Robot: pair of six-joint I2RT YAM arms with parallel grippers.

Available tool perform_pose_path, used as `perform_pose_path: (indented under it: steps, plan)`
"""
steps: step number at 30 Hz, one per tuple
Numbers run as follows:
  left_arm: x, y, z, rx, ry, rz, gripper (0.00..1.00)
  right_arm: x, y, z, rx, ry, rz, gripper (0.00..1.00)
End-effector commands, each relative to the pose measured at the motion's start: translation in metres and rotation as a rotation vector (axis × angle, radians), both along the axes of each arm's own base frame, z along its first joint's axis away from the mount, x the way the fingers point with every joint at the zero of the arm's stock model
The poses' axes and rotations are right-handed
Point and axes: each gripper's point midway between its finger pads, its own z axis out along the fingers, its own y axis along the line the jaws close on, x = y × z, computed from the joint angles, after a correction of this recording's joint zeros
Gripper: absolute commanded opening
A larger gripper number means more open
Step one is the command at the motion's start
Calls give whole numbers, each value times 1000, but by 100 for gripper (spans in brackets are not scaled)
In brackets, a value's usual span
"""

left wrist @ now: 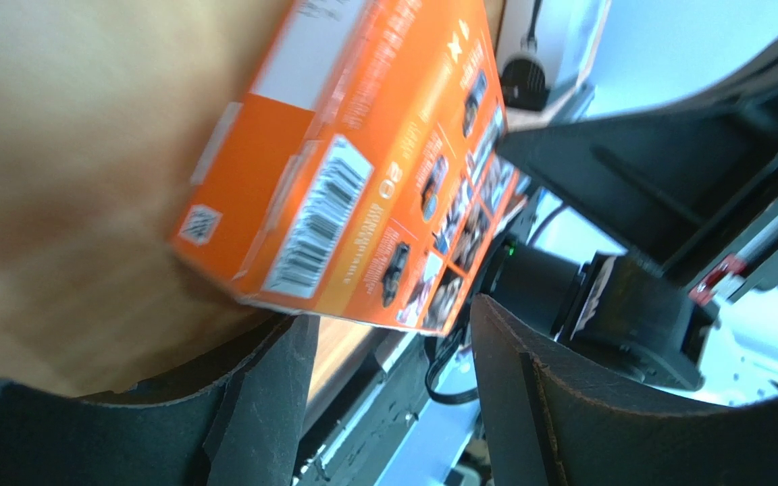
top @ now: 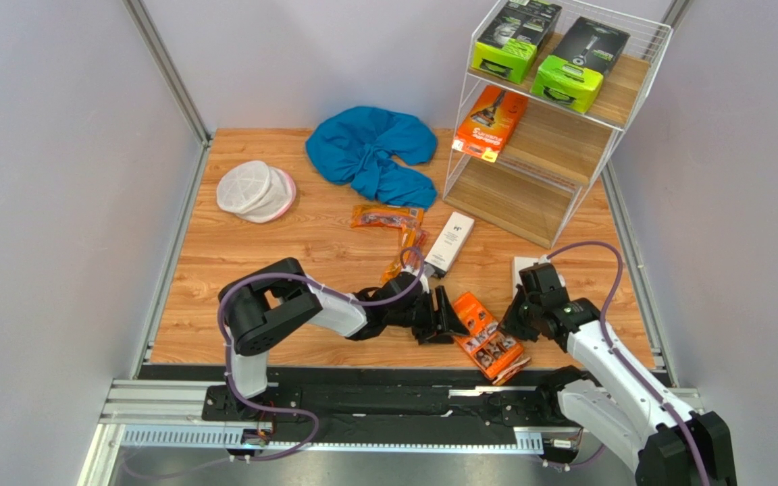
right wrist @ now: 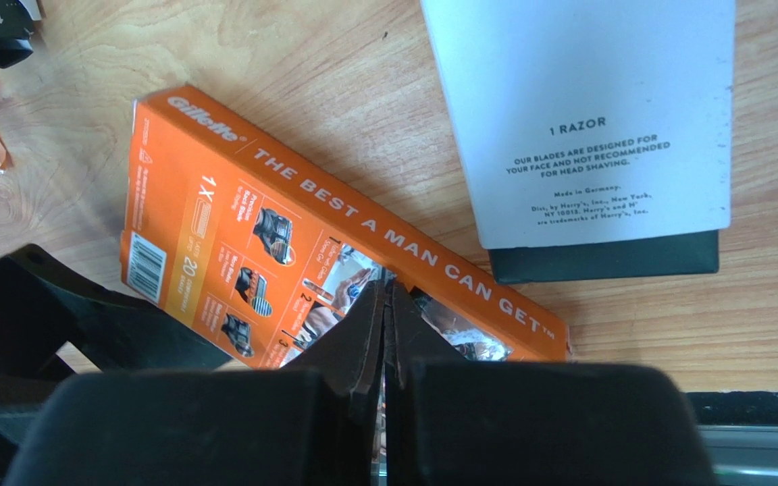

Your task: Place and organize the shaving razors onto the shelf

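An orange razor carton (top: 487,337) lies flat on the table near the front edge. My left gripper (top: 445,316) is open at its left end; in the left wrist view (left wrist: 393,354) the carton (left wrist: 363,152) sits just ahead of the spread fingers, not between them. My right gripper (top: 518,314) is shut and empty, its tips (right wrist: 386,296) over the carton's (right wrist: 261,203) long edge. A slim white box (right wrist: 586,122) lies just beyond it. The shelf (top: 631,76) holds two lime-green boxes (top: 513,38) on top and an orange carton (top: 489,122) on the middle board.
Another white box (top: 450,243) and two orange-trimmed bags (top: 388,217) lie mid-table. A blue cloth (top: 373,152) and a round white mesh pouch (top: 254,190) lie at the back. The shelf's bottom board (top: 510,203) is bare.
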Motion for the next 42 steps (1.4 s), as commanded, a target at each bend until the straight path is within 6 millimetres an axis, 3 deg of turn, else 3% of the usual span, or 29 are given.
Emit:
perform_pose_path:
  steps: [1,5,10,14,17,19,20,21,24,28,32,33,38,42]
  plan:
    - [34,17,-14,53,8,86,66,7,8,5,17,-14,46,0]
    - [54,33,-13,70,-11,97,66,3,22,5,82,-9,107,0]
    - [80,47,-1,85,-80,93,66,6,21,13,92,-42,95,0]
    - [92,28,16,34,-102,0,65,11,11,23,47,-86,49,0]
    - [87,30,16,49,-99,-21,65,17,-2,32,0,-130,-11,0]
    - [84,36,27,43,-118,-10,65,21,-8,36,-14,-161,-53,0]
    - [79,44,21,67,-110,3,65,23,-15,34,-47,-172,-83,0]
    - [76,48,31,59,-120,12,65,24,-18,34,-60,-176,-98,0]
    - [62,56,36,81,-115,16,65,27,-25,27,-102,-151,-135,0]
    - [33,40,38,58,-90,-39,65,28,-29,12,-154,-68,-153,0]
    - [16,13,29,48,-49,-68,65,29,-19,2,-147,12,-102,0]
    - [14,8,18,53,-32,-71,65,29,-17,-3,-148,34,-82,0]
    - [18,6,-15,104,29,-37,65,17,14,-13,-3,99,31,0]
    - [24,13,-19,109,20,-26,65,4,38,-11,95,109,134,0]
